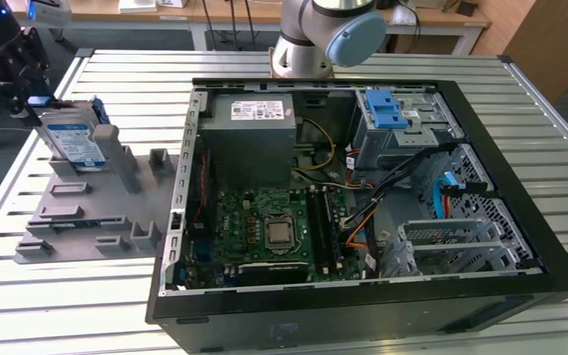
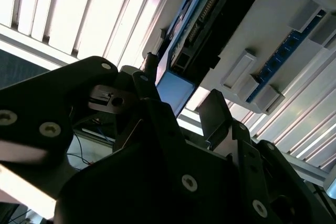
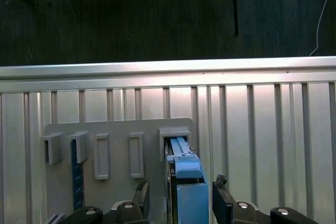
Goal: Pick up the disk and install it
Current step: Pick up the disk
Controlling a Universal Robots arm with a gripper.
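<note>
First wrist view: one disk (image 3: pixel 191 203), one pincer (image 3: pixel 181 183) straddling.

Disk (image 1: pixel 75 140) stands, seemingly slotted, in holder (image 1: pixel 86 214) at the exterior view's left of case (image 1: pixel 343 299).

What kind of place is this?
Probably a robotics lab or workshop: a robot arm stands by an open computer case on a slatted metal table, and a hard drive stands in a grey holder.

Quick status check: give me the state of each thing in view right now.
gripper: open, fingers either side of the disk.
disk: upright in the grey holder, not lifted.
computer case: side panel off, inside exposed.
</note>
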